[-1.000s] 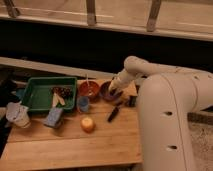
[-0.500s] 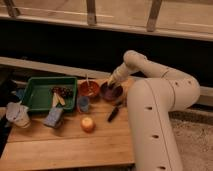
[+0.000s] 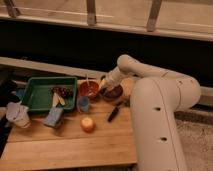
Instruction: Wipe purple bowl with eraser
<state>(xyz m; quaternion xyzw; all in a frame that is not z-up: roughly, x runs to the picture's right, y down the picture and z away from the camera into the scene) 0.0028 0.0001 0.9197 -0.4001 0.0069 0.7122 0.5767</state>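
closely over the purple bowl point(image 3: 115, 93) hangs the claw point(image 3: 104, 85).

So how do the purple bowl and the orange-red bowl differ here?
The purple bowl is dark maroon, the orange-red bowl brighter. The orange-red bowl holds a stick-like utensil; the purple bowl shows none. The hand sits at the purple bowl's rim, not in the orange-red bowl. Both are small, round and similar in size.

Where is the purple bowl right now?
In the camera view, the purple bowl sits toward the back right of the wooden table, just right of the orange-red bowl, with the gripper at its left rim.
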